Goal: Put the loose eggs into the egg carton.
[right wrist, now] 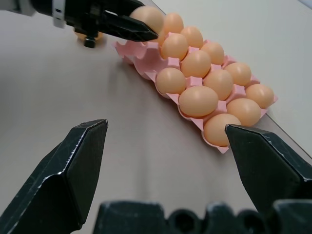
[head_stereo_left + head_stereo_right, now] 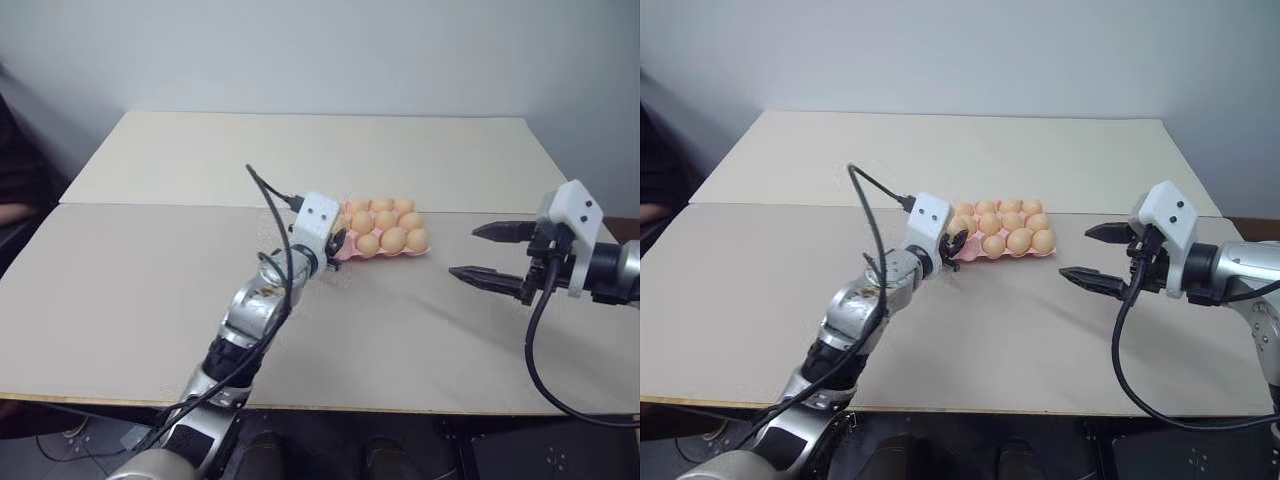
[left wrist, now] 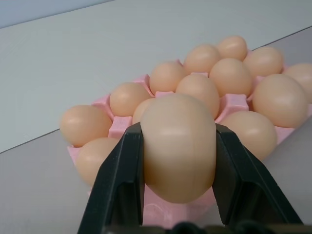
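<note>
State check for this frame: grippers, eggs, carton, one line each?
left gripper: shut on an egg, at the carton's near end
held egg: off the table, between the jaws
right gripper: open, empty, right of the carton
egg carton: lidless, flat on the table, mostly filled

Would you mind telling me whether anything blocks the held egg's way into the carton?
Nothing visible does. The left gripper holds the egg at the near end of the egg carton, with bare pink cups under it. The open right gripper is well off to the side.
</note>
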You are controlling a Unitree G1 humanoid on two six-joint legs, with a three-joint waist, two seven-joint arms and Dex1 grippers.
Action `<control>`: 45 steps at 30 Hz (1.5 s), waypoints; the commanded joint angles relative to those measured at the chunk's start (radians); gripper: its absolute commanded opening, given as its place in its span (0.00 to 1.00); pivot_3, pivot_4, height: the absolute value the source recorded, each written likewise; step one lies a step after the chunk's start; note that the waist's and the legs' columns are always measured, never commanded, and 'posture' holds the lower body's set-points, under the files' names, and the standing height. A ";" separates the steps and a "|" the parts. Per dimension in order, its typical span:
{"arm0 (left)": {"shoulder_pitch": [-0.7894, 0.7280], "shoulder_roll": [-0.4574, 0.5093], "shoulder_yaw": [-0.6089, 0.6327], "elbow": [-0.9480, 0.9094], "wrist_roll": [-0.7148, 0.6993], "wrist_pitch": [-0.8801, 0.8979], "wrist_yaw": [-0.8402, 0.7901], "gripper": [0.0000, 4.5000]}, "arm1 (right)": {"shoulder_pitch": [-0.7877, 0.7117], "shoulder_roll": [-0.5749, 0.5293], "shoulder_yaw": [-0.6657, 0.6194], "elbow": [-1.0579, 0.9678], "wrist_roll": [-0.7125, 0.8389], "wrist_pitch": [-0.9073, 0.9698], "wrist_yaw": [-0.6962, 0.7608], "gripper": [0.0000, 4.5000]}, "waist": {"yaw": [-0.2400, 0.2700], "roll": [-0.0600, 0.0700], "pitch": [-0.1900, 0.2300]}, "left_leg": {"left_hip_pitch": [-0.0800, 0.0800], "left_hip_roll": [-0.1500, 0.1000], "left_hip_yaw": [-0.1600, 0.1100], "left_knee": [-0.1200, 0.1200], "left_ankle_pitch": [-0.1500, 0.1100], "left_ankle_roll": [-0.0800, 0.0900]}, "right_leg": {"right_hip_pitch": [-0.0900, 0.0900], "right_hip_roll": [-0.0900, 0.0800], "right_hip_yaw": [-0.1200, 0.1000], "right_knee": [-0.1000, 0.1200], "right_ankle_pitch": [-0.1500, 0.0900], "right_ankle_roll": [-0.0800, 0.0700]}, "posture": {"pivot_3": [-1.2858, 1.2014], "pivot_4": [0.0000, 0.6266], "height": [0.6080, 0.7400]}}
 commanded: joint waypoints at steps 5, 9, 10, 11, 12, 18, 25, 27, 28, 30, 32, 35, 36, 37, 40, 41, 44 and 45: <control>-0.032 -0.059 0.016 0.086 0.052 -0.101 -0.002 0.33 | -0.023 -0.008 0.000 -0.019 0.015 0.002 -0.004 1.00 | 0.002 0.000 0.000 | 0.000 0.000 0.000 0.000 0.000 0.000 | 0.000 0.000 0.000 0.001 0.000 0.000 | 0.52 0.24 1.00; -0.036 -0.077 0.026 0.114 0.058 -0.085 -0.010 0.33 | -0.028 -0.013 0.004 -0.014 0.016 0.000 0.000 1.00 | 0.002 0.000 0.000 | 0.000 0.000 0.000 0.000 0.000 0.000 | 0.000 0.000 0.000 0.000 0.000 0.000 | 0.52 0.24 1.00; -0.038 -0.084 0.031 0.119 0.054 -0.083 -0.012 0.33 | -0.029 -0.013 0.005 -0.014 0.017 0.000 0.001 1.00 | 0.003 0.000 0.000 | 0.000 0.000 0.000 0.000 0.000 0.000 | 0.000 0.000 0.000 0.000 0.000 0.000 | 0.52 0.24 1.00; -0.038 -0.088 0.033 0.121 0.053 -0.083 -0.016 0.33 | -0.029 -0.014 0.005 -0.014 0.017 0.000 0.002 1.00 | 0.003 0.000 0.000 | 0.000 0.000 0.000 0.000 0.000 0.000 | 0.000 0.000 0.000 0.000 0.000 0.000 | 0.52 0.24 1.00; -0.037 -0.092 0.033 0.120 0.053 -0.077 -0.019 0.33 | -0.030 -0.013 0.006 -0.014 0.017 -0.001 0.002 1.00 | 0.003 0.000 0.000 | 0.000 0.000 0.000 0.000 0.000 0.000 | 0.000 0.000 0.000 0.000 0.000 0.000 | 0.52 0.24 1.00; -0.036 -0.113 0.046 0.102 0.052 -0.025 -0.021 0.33 | -0.031 -0.017 0.008 -0.012 0.016 -0.001 0.007 1.00 | 0.004 0.000 0.000 | 0.000 0.000 0.000 0.000 0.000 0.000 | 0.000 0.000 0.000 0.001 0.000 0.000 | 0.52 0.24 1.00; -0.036 -0.118 0.039 0.089 0.068 -0.005 -0.024 0.76 | -0.040 -0.018 0.018 -0.005 0.011 -0.001 0.009 1.00 | 0.004 0.000 0.000 | 0.000 0.000 0.000 0.000 0.000 0.000 | 0.000 0.000 0.000 0.001 0.000 0.000 | 0.52 0.24 1.00; -0.034 -0.113 0.041 0.070 0.070 0.008 -0.030 0.91 | -0.037 -0.018 0.016 -0.008 0.012 0.001 0.010 1.00 | 0.004 0.000 0.000 | 0.000 0.000 0.000 0.000 0.000 0.000 | 0.000 0.000 0.000 0.001 0.000 0.000 | 0.52 0.24 1.00; -0.033 -0.108 0.041 0.056 0.071 0.013 -0.035 0.98 | -0.034 -0.018 0.015 -0.009 0.013 0.002 0.010 1.00 | 0.004 0.000 0.000 | 0.000 0.000 0.000 0.000 0.000 0.000 | 0.000 0.000 0.000 0.001 0.000 0.000 | 0.52 0.24 1.00; -0.029 -0.095 0.039 0.013 0.073 0.035 -0.046 0.98 | -0.030 -0.018 0.014 -0.011 0.014 0.002 0.011 1.00 | 0.004 0.000 0.000 | 0.000 0.000 0.000 0.000 0.000 0.000 | 0.000 0.000 0.000 0.000 0.000 0.000 | 0.52 0.24 1.00; -0.024 -0.085 0.041 -0.043 0.069 0.071 -0.057 0.98 | -0.032 -0.016 0.019 -0.009 0.013 0.002 0.011 1.00 | 0.004 0.000 0.000 | 0.000 0.000 0.000 0.000 0.000 0.000 | 0.000 0.000 0.000 0.001 0.000 0.000 | 0.52 0.24 1.00; -0.014 -0.072 0.044 -0.127 0.059 0.133 -0.072 0.98 | -0.039 -0.015 0.025 -0.006 0.012 0.000 0.013 1.00 | 0.004 0.000 0.000 | 0.000 0.000 0.000 0.000 0.000 0.000 | 0.000 0.000 0.000 0.001 0.000 0.000 | 0.52 0.24 1.00; -0.010 -0.064 0.048 -0.160 0.054 0.158 -0.079 0.98 | -0.044 -0.014 0.030 -0.003 0.011 -0.001 0.014 1.00 | 0.003 0.000 0.000 | 0.000 0.000 0.000 0.000 0.000 0.000 | 0.000 0.000 0.000 0.001 0.000 0.000 | 0.52 0.24 1.00; -0.005 -0.058 0.054 -0.197 0.046 0.188 -0.086 0.98 | -0.047 -0.013 0.033 -0.001 0.010 -0.003 0.014 1.00 | 0.003 0.000 0.000 | 0.000 0.000 0.000 0.000 0.000 0.000 | 0.000 0.000 0.000 0.001 0.000 0.000 | 0.52 0.24 1.00; 0.005 -0.028 0.083 -0.307 0.018 0.291 -0.105 0.98 | -0.056 -0.013 0.042 0.006 0.008 -0.008 0.017 1.00 | 0.001 0.000 0.000 | 0.000 0.000 0.000 0.000 0.000 0.000 | 0.000 0.000 0.000 0.001 0.000 0.000 | 0.52 0.24 1.00; 0.006 -0.016 0.101 -0.347 0.003 0.336 -0.112 0.98 | -0.059 -0.013 0.045 0.009 0.008 -0.010 0.020 1.00 | 0.001 0.000 0.000 | 0.000 0.000 0.000 0.000 0.000 0.000 | 0.000 0.000 0.000 0.001 0.000 0.000 | 0.52 0.24 1.00; 0.015 0.039 0.187 -0.476 -0.064 0.480 -0.155 0.98 | -0.076 -0.012 0.063 0.024 0.001 -0.018 0.026 1.00 | -0.004 0.000 0.000 | 0.000 0.000 -0.001 0.000 0.000 0.000 | 0.000 0.000 0.000 0.001 0.000 0.000 | 0.52 0.24 1.00; 0.012 0.063 0.228 -0.513 -0.100 0.543 -0.182 0.98 | -0.083 -0.011 0.070 0.030 -0.002 -0.021 0.028 1.00 | -0.007 0.000 0.000 | 0.000 0.000 -0.001 0.000 0.000 0.000 | 0.000 0.000 0.000 0.001 0.000 0.000 | 0.52 0.24 1.00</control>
